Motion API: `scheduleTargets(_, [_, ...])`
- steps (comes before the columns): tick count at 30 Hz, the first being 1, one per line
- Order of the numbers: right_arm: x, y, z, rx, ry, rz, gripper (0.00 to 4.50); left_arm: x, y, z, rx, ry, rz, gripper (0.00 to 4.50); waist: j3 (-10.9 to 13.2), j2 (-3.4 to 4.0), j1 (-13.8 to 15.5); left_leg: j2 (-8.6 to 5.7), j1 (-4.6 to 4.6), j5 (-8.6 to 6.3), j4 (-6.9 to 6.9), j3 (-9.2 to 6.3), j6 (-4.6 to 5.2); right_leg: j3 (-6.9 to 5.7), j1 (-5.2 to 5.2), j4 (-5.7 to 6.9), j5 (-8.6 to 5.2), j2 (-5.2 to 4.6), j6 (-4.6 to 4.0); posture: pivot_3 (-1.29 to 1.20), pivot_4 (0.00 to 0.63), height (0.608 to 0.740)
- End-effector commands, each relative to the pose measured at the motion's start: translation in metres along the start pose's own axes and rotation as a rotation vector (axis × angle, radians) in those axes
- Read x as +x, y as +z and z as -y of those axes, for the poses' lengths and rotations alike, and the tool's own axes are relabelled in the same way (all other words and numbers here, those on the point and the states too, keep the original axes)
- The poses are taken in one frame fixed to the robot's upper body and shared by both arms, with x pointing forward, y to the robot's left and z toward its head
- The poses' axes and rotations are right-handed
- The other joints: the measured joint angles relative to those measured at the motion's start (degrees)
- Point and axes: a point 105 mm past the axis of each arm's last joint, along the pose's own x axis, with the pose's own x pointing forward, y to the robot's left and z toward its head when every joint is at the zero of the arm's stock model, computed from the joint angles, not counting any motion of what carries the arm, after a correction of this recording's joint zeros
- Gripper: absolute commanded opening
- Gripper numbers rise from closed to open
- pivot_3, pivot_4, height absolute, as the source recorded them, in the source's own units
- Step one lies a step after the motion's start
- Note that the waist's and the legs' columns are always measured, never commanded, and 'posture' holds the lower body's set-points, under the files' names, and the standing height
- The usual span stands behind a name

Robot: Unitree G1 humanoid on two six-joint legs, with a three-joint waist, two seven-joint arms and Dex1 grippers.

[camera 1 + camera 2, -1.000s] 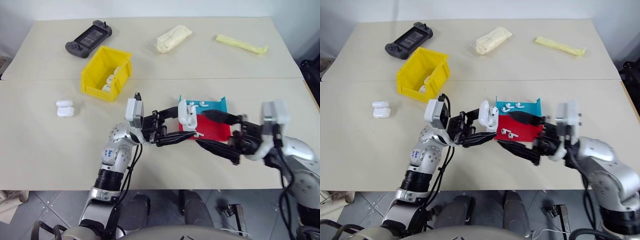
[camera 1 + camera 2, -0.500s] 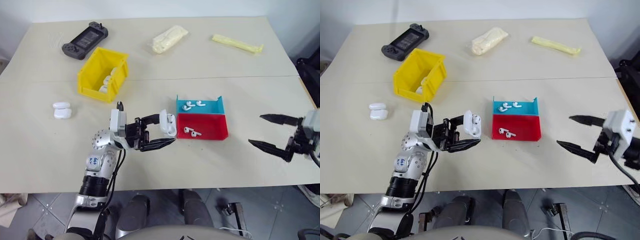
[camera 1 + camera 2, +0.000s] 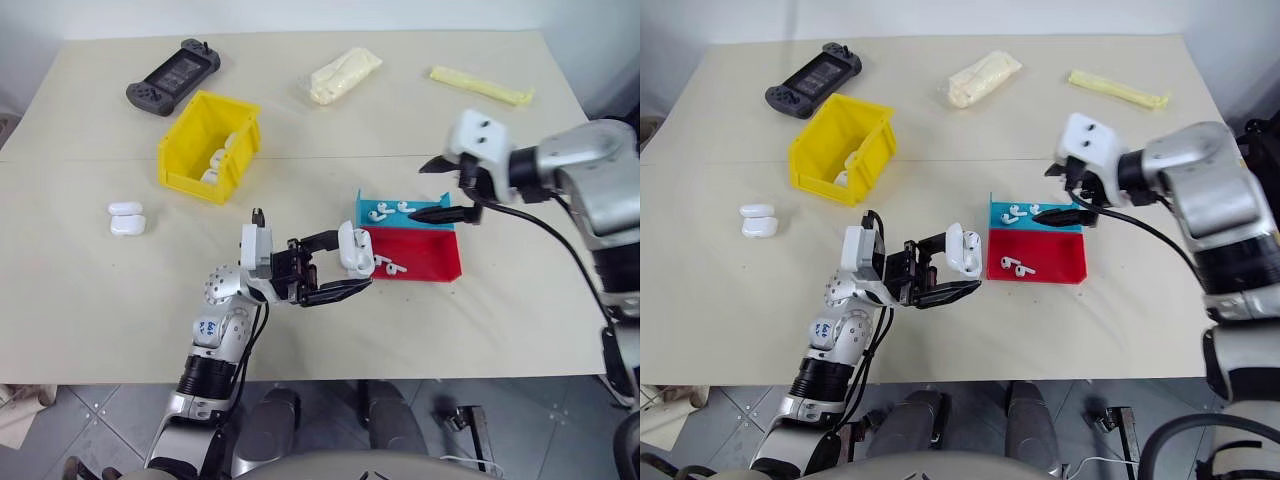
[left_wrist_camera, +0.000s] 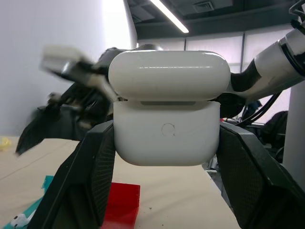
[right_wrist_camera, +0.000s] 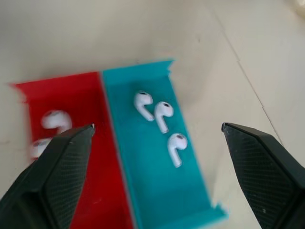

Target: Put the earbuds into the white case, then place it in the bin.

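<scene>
Table (image 3: 520, 130): bin (image 3: 212, 146) left of centre, cases inside it. Game console (image 3: 174, 77) behind the bin, at the far left. One spare case lies with its lid open, near-left of the bin. Two trays touching at centre-right: far tray (image 3: 404, 212) holds three earbuds (image 5: 161, 122), near tray (image 3: 418, 256) two more. Left gripper (image 3: 357, 267) holds the white case (image 3: 353, 249) just left of the near tray (above the table). Right gripper (image 3: 437, 190) hangs over the far tray. Two packets (image 3: 345, 76) lie along the far edge.

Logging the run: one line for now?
left gripper: shut on case | right gripper: open over blue tray | earbuds: in trays
</scene>
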Motion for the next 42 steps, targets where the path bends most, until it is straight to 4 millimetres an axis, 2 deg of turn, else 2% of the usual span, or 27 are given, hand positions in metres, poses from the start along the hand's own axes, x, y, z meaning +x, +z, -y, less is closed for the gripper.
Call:
scheduleTargets(1, [0.007, -0.003, 0.019, -0.081, -0.037, -0.109, 4.47, 0.005, 0.004, 0.0, 0.032, 0.004, 0.021, 2.77, 0.0, 0.0, -0.16, -0.03, -0.05, 0.0, 0.0, 0.03, 0.01, -0.01, -0.07, 0.03, 0.0, -0.05, 0.01, 0.0, 0.15, 0.74])
scheduleTargets(6, [0.024, -0.001, 0.036, -0.146, -0.044, -0.181, 4.47, 0.003, 0.004, -0.001, 0.038, 0.03, 0.025, 2.77, 0.0, 0.0, -0.71, -0.04, -0.51, -0.01, 0.06, 0.02, 0.01, -0.02, -0.8, 0.5, 0.02, -0.06, 0.03, 0.0, 0.15, 0.74])
scheduleTargets(10, [0.032, 0.0, 0.043, -0.193, -0.052, -0.209, 4.47, 0.001, 0.005, -0.001, 0.044, 0.042, 0.021, 2.77, 0.0, 0.0, -1.66, -0.22, -0.53, 0.03, 0.06, 0.06, -0.05, 0.0, -0.88, 0.62, 0.02, -0.06, 0.01, 0.0, 0.15, 0.74])
scheduleTargets(20, [0.052, -0.007, 0.03, -0.254, 0.059, -0.241, 4.47, -0.013, 0.011, -0.003, 0.053, 0.088, 0.0, 2.77, -0.04, 0.06, -3.12, -0.22, -0.46, 0.06, 0.09, -0.09, -0.1, 0.05, -0.92, 0.85, 0.01, -0.06, -0.01, 0.0, 0.15, 0.74])
scheduleTargets(24, [0.059, -0.003, 0.025, -0.279, 0.091, -0.228, 4.47, -0.029, 0.015, -0.004, 0.067, 0.122, -0.037, 2.77, -0.05, 0.07, -3.3, -0.22, -0.43, 0.06, 0.09, -0.1, -0.1, 0.05, -0.91, 0.87, 0.01, -0.05, -0.02, 0.0, 0.15, 0.74])
scheduleTargets(27, [0.062, -0.003, 0.024, -0.291, 0.102, -0.237, 3.87, -0.035, 0.017, -0.005, 0.072, 0.139, -0.052, 2.77, -0.05, 0.08, -3.33, -0.18, -0.4, 0.06, 0.08, -0.1, -0.1, 0.02, -0.92, 0.92, 0.0, -0.06, -0.04, 0.0, 0.15, 0.74])
scheduleTargets(33, [0.07, -0.001, 0.02, -0.301, 0.12, -0.238, 1.92, -0.037, 0.019, -0.005, 0.082, 0.151, -0.055, 2.77, -0.06, 0.1, -3.35, -0.18, -0.39, 0.06, 0.1, -0.09, -0.1, 0.03, -0.9, 0.95, -0.01, -0.08, -0.04, 0.0, 0.15, 0.74])
scheduleTargets(42, [0.071, -0.004, 0.017, -0.316, 0.148, -0.273, 1.92, -0.035, 0.02, -0.002, 0.087, 0.164, -0.05, 2.77, -0.08, 0.13, -3.37, 0.02, -0.37, 0.06, 0.1, -0.07, -0.1, 0.02, -0.9, 0.98, -0.01, -0.08, -0.04, 0.0, 0.15, 0.74])
